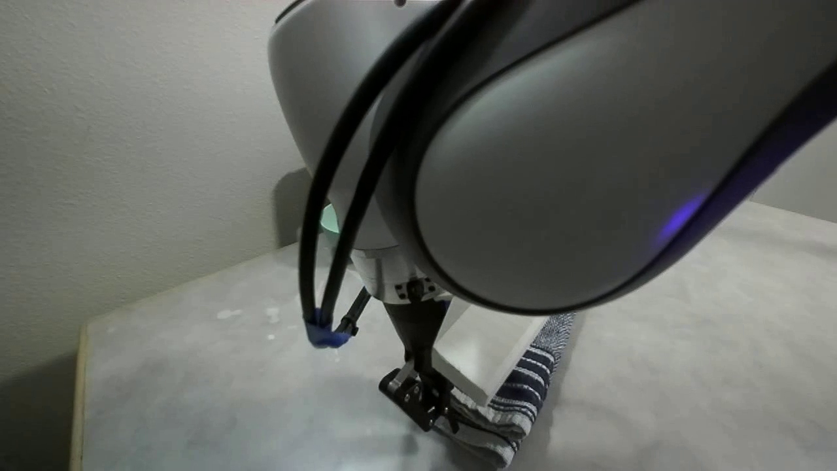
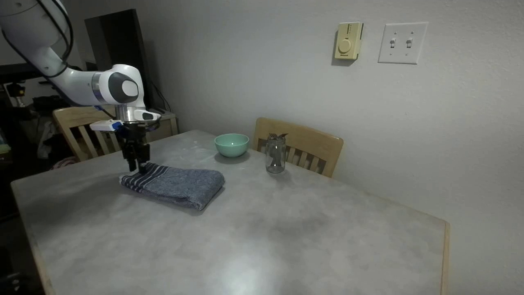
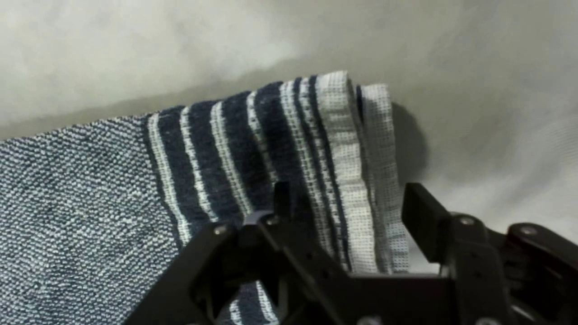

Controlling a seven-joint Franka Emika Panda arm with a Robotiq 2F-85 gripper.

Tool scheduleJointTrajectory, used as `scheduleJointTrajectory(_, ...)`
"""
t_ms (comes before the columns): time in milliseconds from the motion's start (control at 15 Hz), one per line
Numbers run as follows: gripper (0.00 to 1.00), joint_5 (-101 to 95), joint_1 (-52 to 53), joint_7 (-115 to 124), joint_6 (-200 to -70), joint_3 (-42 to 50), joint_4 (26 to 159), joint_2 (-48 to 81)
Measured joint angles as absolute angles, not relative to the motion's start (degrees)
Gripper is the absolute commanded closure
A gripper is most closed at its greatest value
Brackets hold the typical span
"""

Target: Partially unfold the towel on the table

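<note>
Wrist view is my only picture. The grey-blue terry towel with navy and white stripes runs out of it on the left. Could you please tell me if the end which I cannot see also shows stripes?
Observer: In an exterior view, that end of the grey-blue terry towel is plain grey-blue, with no stripes visible on it.
Operator: Thank you. Is there any other object around?
Observer: Yes, a round teal bowl stands on the large light grey matte table, apart from the towel.
Operator: And is something standing near this bowl?
Observer: A clear glass jar stands upright beside the bowl, not touching it.
</note>
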State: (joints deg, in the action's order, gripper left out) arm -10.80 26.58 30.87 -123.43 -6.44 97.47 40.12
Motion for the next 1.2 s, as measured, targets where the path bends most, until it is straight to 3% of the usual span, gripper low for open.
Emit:
scheduleJointTrajectory(67, 0.70, -10.84, 26.73, 30.91, -123.40, -6.27, 97.47, 40.15)
scheduleJointTrajectory(200, 0.75, -10.89, 26.89, 31.01, -123.29, -5.97, 97.47, 40.26)
scheduleJointTrajectory(333, 0.79, -10.92, 27.02, 31.06, -123.20, -5.62, 97.47, 40.44)
scheduleJointTrajectory(400, 0.74, -10.95, 27.08, 31.08, -123.15, -5.46, 97.47, 40.58)
scheduleJointTrajectory(467, 0.79, -10.97, 27.13, 31.11, -123.11, -5.29, 97.46, 40.74)
scheduleJointTrajectory(533, 0.93, -10.97, 27.15, 31.11, -123.07, -5.18, 97.45, 40.89)
scheduleJointTrajectory(600, 0.99, -11.00, 27.17, 31.11, -123.02, -5.09, 97.45, 40.98)
scheduleJointTrajectory(1200, 0.98, -12.63, 28.03, 30.69, -122.17, -4.94, 95.21, 41.01)
